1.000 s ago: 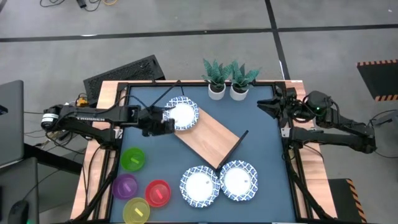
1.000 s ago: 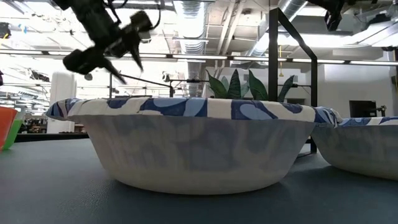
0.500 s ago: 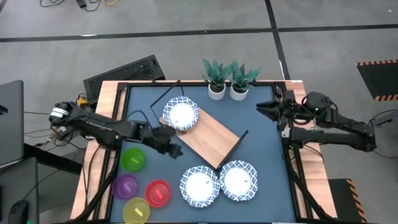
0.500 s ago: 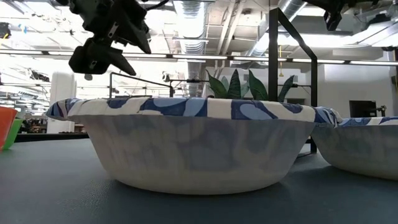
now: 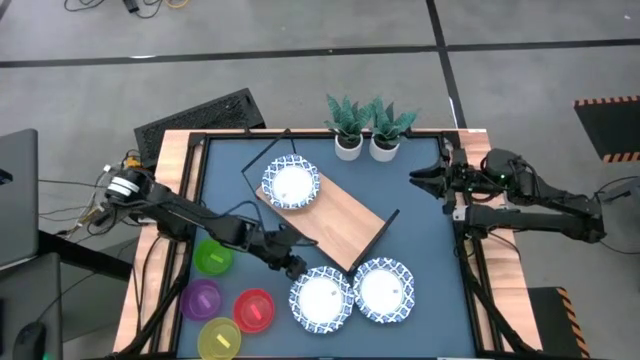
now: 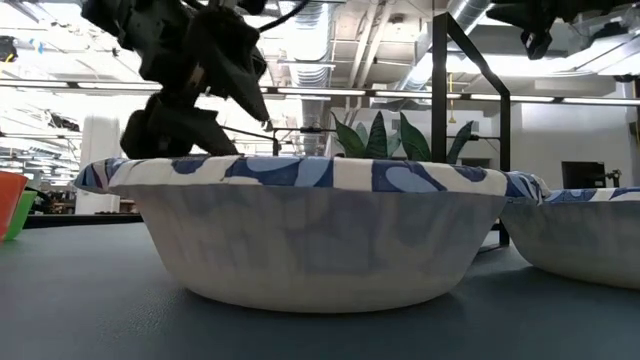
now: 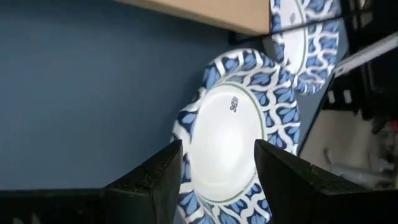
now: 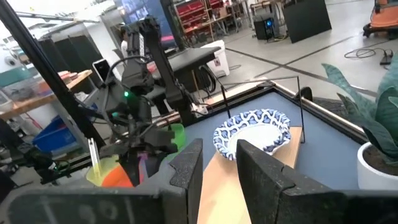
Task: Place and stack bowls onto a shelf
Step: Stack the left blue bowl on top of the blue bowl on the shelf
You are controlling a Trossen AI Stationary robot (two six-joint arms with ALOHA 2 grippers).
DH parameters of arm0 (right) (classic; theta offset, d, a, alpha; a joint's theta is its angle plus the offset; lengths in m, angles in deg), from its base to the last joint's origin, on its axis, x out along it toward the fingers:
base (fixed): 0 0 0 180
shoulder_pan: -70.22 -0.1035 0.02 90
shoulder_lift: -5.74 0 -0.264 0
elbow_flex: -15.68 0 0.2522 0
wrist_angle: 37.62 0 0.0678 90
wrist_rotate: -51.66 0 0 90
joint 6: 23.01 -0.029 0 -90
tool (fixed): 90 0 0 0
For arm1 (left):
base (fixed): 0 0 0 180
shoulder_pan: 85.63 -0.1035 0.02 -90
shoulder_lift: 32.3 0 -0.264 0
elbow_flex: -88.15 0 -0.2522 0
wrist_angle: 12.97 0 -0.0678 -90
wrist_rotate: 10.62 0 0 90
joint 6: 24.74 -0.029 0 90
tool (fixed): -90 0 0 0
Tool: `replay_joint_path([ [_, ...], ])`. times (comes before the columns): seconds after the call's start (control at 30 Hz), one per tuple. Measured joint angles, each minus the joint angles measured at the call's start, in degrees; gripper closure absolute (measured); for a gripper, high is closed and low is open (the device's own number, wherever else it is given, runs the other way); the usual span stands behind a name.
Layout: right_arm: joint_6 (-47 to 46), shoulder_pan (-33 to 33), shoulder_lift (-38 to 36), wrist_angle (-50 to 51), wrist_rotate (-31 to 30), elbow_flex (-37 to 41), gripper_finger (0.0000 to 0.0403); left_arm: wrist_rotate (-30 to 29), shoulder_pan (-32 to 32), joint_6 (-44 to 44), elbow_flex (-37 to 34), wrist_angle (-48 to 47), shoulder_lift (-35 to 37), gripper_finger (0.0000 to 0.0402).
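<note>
Currently the shelf [image 5: 335, 215], a long flat board of pale, smooth wood with thin black wire frames at its ends, lies slantwise on the dark blue matte surface [image 5: 420, 235] and serves as landmark. One wide white bowl [image 5: 291, 184], round, shallow, with a scalloped blue leaf pattern round its rim, sits on the shelf's far end, near the two small white plant pots [image 5: 366, 145] with spiky green leaves. Two more patterned bowls sit on the surface just off the shelf's near end, side by side and touching or nearly so: the left patterned bowl [image 5: 322, 299] and the right patterned bowl [image 5: 384, 289]. Off the shelf's left side, well apart from it, stand four smaller plain glossy plastic bowls: green bowl [image 5: 213, 256], purple bowl [image 5: 200, 299], red bowl [image 5: 253, 309], yellow bowl [image 5: 220, 338]. The left hand [image 5: 293, 266] hovers low between the shelf's near left edge and the left patterned bowl; the left wrist view shows its two dark blunt fingers [image 7: 163, 174] parted, nothing between them, that bowl's fluted rim directly ahead. The right hand [image 5: 420, 177] hangs off the shelf's right side near the surface's far right corner; its dark fingers [image 8: 186, 168] stand apart and hold nothing. In the low view the left patterned bowl's wall shows faintly ribbed, paper-like.
</note>
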Motion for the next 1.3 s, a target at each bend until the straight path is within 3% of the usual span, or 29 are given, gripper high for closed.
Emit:
replay_joint_path([
  [0.43,-0.6,-0.7,0.0,1.6,0.0,0.0,0.0280,0.5,1.4,-4.0,5.8,-1.1,-10.7,0.0219],
  [0.8,-1.0,-0.7,0.0,2.2,0.0,0.0,0.0280,0.8,1.7,-0.2,5.9,-3.5,-8.4,0.0219],
  [1.3,-1.1,-0.7,0.0,2.7,0.0,0.0,0.0280,-2.4,3.1,-2.0,5.9,-5.2,-8.0,0.0219],
])
